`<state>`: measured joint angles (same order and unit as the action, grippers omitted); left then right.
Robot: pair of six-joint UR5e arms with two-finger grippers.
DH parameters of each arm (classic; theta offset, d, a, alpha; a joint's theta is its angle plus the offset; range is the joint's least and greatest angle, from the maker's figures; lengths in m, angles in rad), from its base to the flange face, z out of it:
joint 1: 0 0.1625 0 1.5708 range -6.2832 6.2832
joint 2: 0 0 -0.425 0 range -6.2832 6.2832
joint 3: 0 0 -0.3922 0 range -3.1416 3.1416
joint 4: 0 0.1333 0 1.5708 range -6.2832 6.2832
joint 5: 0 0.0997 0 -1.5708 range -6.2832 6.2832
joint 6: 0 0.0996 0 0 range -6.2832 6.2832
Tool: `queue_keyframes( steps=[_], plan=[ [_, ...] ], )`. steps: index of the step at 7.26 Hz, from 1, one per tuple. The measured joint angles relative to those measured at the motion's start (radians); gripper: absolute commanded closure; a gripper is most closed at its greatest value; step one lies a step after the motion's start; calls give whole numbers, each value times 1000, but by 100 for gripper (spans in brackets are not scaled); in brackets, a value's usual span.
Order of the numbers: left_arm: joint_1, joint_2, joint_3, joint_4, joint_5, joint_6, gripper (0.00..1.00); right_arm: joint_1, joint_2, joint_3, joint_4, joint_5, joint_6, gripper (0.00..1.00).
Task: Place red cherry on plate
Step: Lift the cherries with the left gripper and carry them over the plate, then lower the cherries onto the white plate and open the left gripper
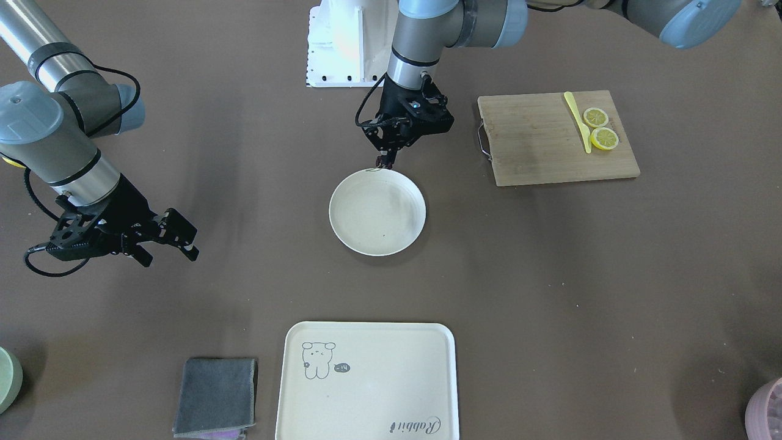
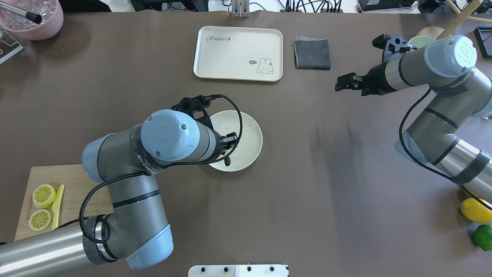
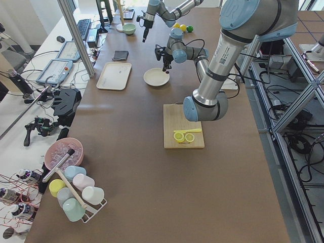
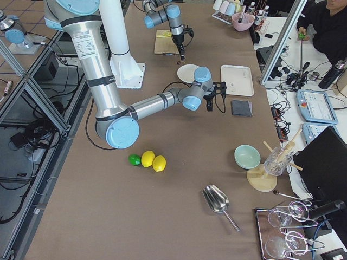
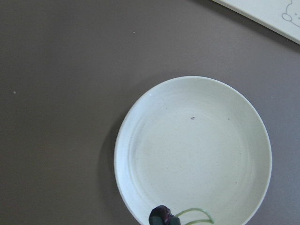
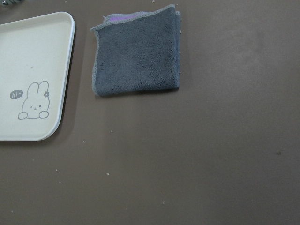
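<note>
The cream-white round plate (image 1: 377, 232) lies mid-table, with a bare inside. My left gripper (image 1: 385, 161) hangs over the rim nearest the robot, shut on the red cherry (image 2: 227, 161). The left wrist view shows the dark cherry (image 5: 160, 214) at the bottom edge, its green stem curling over the plate (image 5: 192, 150). Far off to the side, my right gripper (image 1: 166, 249) hovers open and holds nothing; it is above bare table near the grey cloth (image 6: 137, 56).
A wooden cutting board (image 1: 537, 143) holds two lemon slices (image 1: 600, 128) and a yellow knife (image 1: 577, 119). A cream tray (image 1: 366, 391) and the grey cloth (image 1: 217, 396) lie at the far edge. A pale green bowl (image 1: 7, 379) sits at the corner.
</note>
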<state>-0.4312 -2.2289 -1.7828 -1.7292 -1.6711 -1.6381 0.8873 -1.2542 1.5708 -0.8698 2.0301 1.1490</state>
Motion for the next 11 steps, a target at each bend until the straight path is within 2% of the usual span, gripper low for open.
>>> queue_keyframes(
  steps=[4, 6, 8, 9, 10, 11],
  plan=[
    [-11, 1, 114, -272, 55, -51, 100, -9, -29, 44, 0, -2, 9, 0],
    [-13, 4, 154, -351, 81, -58, 100, -11, -31, 47, 0, -3, 9, 0],
    [-15, 19, 231, -517, 102, -58, 100, -13, -32, 50, 0, -5, 10, 0],
    [-17, 24, 253, -563, 104, -58, 11, -14, -33, 51, 0, -6, 11, 0],
    [-20, 26, 263, -582, 105, -56, 3, -14, -33, 52, 0, -6, 11, 0],
    [-20, 30, 267, -589, 105, -51, 2, -14, -33, 52, 0, -7, 11, 0]
  ],
)
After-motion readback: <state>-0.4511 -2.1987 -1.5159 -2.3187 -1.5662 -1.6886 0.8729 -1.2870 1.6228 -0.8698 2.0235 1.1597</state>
